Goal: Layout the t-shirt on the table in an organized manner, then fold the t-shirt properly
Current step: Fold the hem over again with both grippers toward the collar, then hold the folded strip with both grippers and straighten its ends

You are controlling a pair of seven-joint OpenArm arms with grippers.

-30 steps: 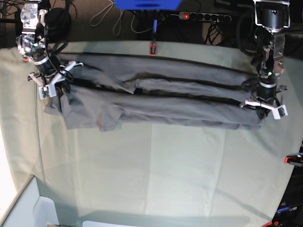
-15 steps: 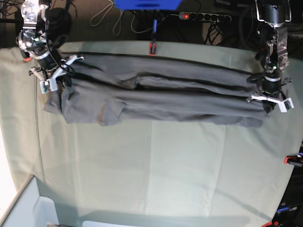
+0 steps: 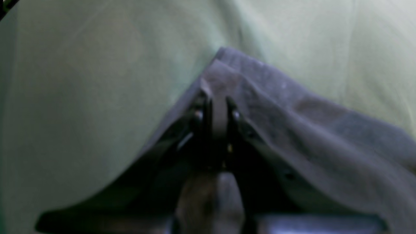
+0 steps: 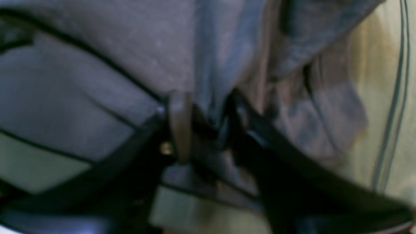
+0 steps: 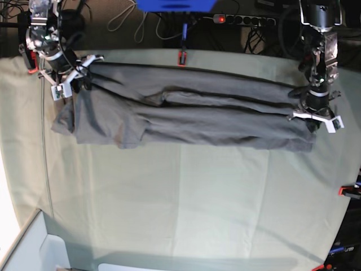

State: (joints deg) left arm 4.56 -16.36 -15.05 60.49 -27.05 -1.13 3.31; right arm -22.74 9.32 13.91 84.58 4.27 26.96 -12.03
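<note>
The dark grey t-shirt (image 5: 186, 121) lies stretched in a long band across the far part of the table (image 5: 197, 197), with folds running along its length. My left gripper (image 5: 313, 119) is at the shirt's right end. Its wrist view shows the left gripper (image 3: 218, 101) nearly closed, pinching a ridge of the t-shirt (image 3: 308, 130) above the pale cloth (image 3: 81, 81). My right gripper (image 5: 70, 84) is at the shirt's far left corner. In its blurred wrist view the right gripper (image 4: 206, 112) has its fingers parted, with the t-shirt (image 4: 113, 58) lying loose between them.
Red clamps (image 5: 181, 58) (image 5: 347, 191) grip the table's far and right edges. A power strip (image 5: 242, 20) and cables lie behind the table. A pale box (image 5: 34, 248) sits at the near left corner.
Both grippers moved only slightly, leaving the shirt's shape and place nearly unchanged. The right gripper's fingers have spread apart on the cloth.
</note>
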